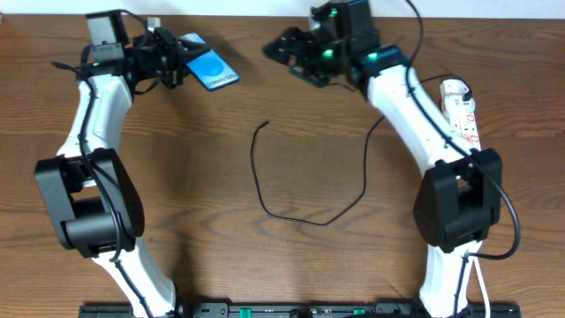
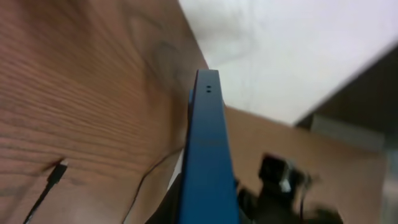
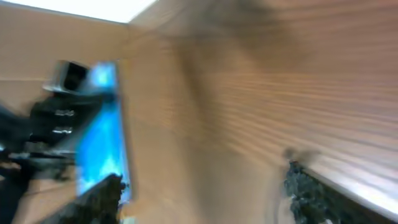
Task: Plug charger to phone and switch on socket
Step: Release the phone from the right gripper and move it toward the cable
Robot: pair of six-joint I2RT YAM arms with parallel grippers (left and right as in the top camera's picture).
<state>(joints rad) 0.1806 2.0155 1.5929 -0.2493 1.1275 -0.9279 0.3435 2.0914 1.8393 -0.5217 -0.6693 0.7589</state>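
Observation:
My left gripper (image 1: 177, 64) at the back left is shut on the phone (image 1: 212, 71), holding one end with the blue screen tilted up. In the left wrist view the phone (image 2: 208, 155) shows edge-on, running out from my jaws. The charger (image 1: 258, 181) is a thin black cable looping on the table's middle, its plug (image 1: 267, 124) lying free; the plug also shows in the left wrist view (image 2: 59, 171). My right gripper (image 1: 281, 55) is open and empty, right of the phone. Its view is blurred and shows the phone (image 3: 102, 143). The socket (image 1: 461, 110) lies at the far right.
The charger cable runs under my right arm (image 1: 415, 124) towards the socket. A white cord (image 1: 481, 283) hangs near the right arm's base. The table's back edge (image 2: 205, 56) is close behind the phone.

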